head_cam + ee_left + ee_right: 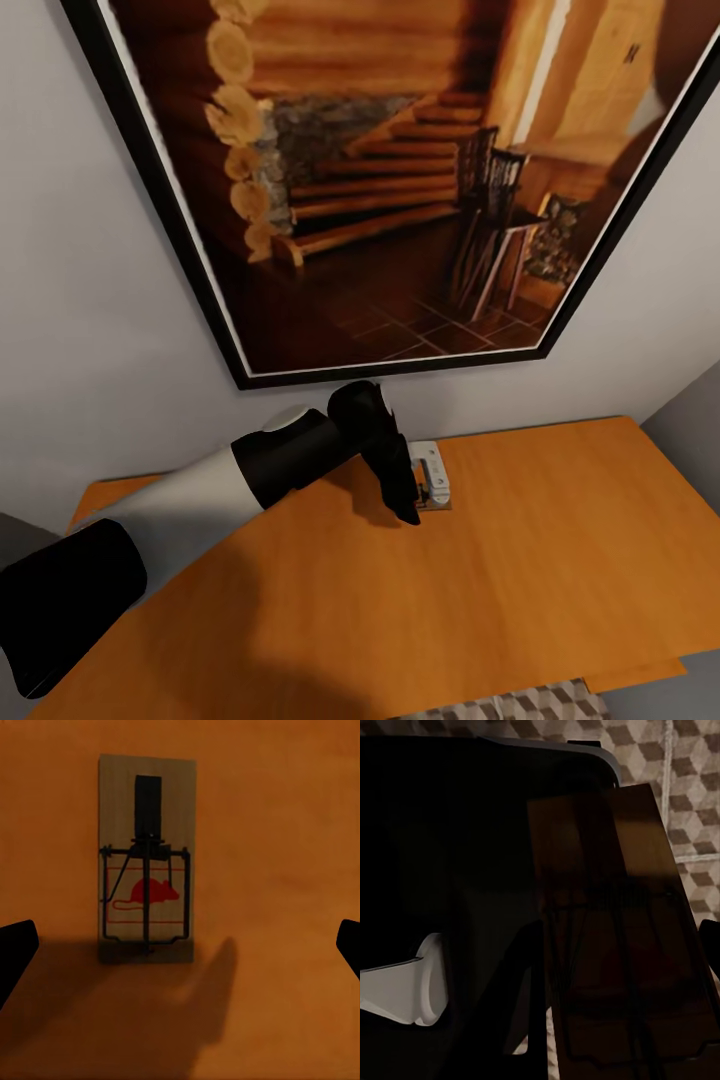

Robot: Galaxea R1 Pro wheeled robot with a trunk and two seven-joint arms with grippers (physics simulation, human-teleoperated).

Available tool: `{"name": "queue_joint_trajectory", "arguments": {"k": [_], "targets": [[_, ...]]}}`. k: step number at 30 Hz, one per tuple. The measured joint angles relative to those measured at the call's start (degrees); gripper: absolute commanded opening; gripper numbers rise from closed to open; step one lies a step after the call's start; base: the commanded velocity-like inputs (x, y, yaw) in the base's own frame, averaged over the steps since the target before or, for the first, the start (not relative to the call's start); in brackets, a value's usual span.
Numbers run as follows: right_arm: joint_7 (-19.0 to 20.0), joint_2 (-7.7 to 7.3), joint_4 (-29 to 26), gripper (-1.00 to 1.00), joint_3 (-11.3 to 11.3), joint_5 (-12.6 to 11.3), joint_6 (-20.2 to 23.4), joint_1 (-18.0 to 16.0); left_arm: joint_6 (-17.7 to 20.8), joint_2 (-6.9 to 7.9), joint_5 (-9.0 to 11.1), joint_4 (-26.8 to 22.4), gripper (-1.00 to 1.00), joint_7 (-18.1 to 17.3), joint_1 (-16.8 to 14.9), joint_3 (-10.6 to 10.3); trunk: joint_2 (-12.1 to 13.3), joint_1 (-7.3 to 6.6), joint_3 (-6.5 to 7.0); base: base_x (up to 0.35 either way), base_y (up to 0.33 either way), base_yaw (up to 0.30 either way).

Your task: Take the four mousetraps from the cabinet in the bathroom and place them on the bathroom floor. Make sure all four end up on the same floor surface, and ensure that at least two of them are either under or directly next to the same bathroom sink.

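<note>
On flat orange-brown cabinet point(560, 560), rectangular wooden mousetrap point(147, 859) beneath spread left claw point(408, 500).

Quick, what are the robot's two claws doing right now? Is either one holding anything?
Left gripper: open, holding nothing, poised above a mousetrap on the cabinet top.
Right gripper: looks shut on another mousetrap, though the view is dark.

Mousetrap point(432, 478) flat on cabinet top point(560, 560), near back edge; left gripper point(400, 490) above it; framed picture point(400, 180) on wall behind.

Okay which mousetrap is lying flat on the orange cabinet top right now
The pale wooden mousetrap with the red mouse print, below the open left gripper; the other, dark one is up at the right gripper.
</note>
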Motion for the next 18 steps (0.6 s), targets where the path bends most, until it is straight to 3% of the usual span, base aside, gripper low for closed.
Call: {"name": "queue_joint_trajectory", "arguments": {"k": [18], "targets": [[0.0,0.0,0.0,-1.0,0.0,0.0,0.0,0.0,0.0,-0.08,0.1,0.2,1.0,0.2,0.0,-1.3,0.0,0.0,-1.12,0.0,0.0,0.0]]}}
